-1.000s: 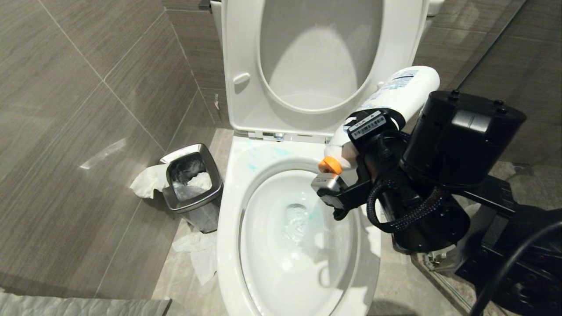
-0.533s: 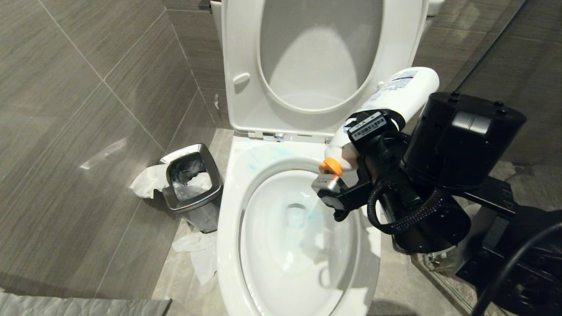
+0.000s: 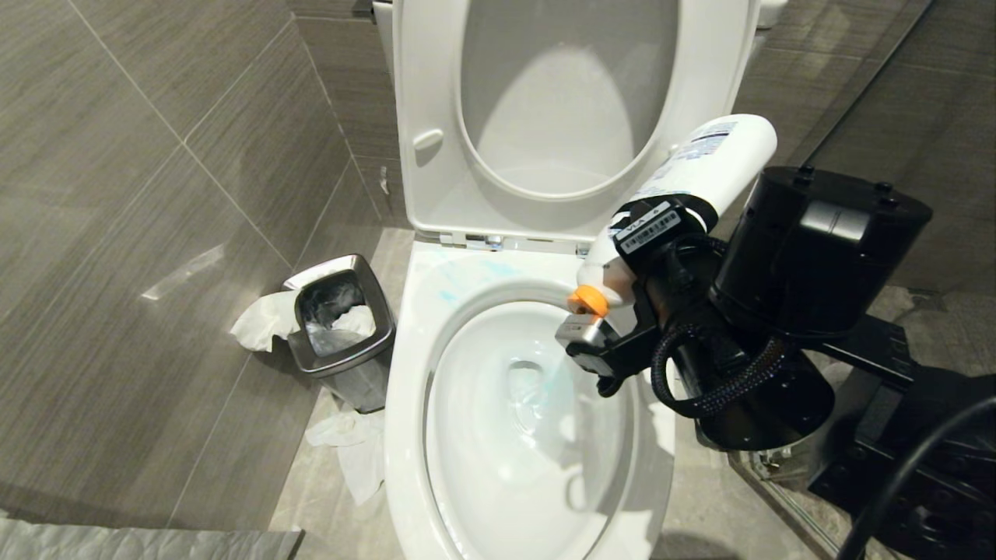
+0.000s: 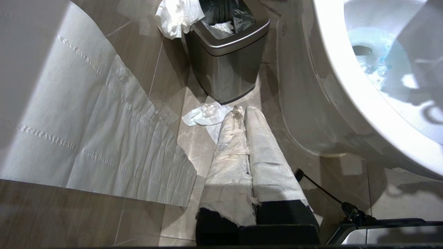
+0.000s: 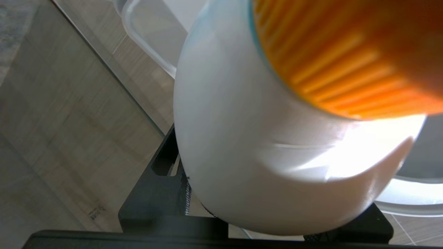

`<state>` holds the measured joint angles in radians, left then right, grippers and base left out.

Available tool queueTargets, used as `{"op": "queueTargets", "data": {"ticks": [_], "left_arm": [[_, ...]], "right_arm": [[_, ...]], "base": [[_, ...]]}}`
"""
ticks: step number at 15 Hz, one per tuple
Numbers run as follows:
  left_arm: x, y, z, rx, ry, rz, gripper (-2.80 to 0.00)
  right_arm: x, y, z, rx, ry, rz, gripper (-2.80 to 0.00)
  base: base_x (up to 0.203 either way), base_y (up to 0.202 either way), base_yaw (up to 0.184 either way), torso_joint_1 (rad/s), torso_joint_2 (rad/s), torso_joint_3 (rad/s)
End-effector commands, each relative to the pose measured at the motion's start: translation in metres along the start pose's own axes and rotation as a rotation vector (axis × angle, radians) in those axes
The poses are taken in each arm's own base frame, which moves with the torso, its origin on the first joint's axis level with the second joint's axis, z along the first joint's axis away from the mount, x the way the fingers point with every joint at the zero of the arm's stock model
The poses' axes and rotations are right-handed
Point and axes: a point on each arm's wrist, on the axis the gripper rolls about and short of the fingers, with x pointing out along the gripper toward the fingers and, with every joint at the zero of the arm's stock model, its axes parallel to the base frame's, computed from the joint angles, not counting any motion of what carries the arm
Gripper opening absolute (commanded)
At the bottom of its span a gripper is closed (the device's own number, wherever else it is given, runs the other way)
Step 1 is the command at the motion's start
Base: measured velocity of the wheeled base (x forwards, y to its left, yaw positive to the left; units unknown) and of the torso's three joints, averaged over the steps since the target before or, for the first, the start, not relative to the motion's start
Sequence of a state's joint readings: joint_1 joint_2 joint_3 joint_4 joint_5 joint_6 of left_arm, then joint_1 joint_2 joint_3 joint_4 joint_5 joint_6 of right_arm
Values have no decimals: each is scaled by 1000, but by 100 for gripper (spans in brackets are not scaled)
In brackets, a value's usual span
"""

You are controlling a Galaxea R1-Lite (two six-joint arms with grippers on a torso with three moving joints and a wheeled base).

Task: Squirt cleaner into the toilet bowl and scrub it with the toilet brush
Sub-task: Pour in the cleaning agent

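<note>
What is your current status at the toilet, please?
Right gripper shut on cleaner, nozzle tipped over toilet bowl. Left gripper shut, parked low beside the bowl. Nothing in the way.

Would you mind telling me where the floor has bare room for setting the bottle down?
Bare tiles lie left of the toilet, nearer me than the tissue. Just in front of the bin it is crowded with crumpled tissue. The right gripper, holding the bottle, fills the toilet's right side.
</note>
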<state>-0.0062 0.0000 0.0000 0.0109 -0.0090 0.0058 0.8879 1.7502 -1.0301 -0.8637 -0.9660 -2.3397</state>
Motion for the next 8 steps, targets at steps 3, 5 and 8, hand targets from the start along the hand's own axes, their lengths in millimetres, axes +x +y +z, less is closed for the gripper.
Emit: {"op": "queueTargets", "data": {"ticks": [3, 5, 8], "left_arm": [[0, 0, 0, 0, 1, 0, -280], [0, 0, 0, 0, 0, -2, -280], [0, 0, 0, 0, 0, 0, -280]], "right_arm": [[0, 1, 1, 13, 13, -8, -280], [1, 2, 3, 34, 21, -15, -280], [2, 3, 7, 126, 32, -29, -280]], "base": [[0, 0, 0, 0, 0, 0], [0, 0, 0, 0, 0, 0], [0, 0, 0, 0, 0, 0]]}}
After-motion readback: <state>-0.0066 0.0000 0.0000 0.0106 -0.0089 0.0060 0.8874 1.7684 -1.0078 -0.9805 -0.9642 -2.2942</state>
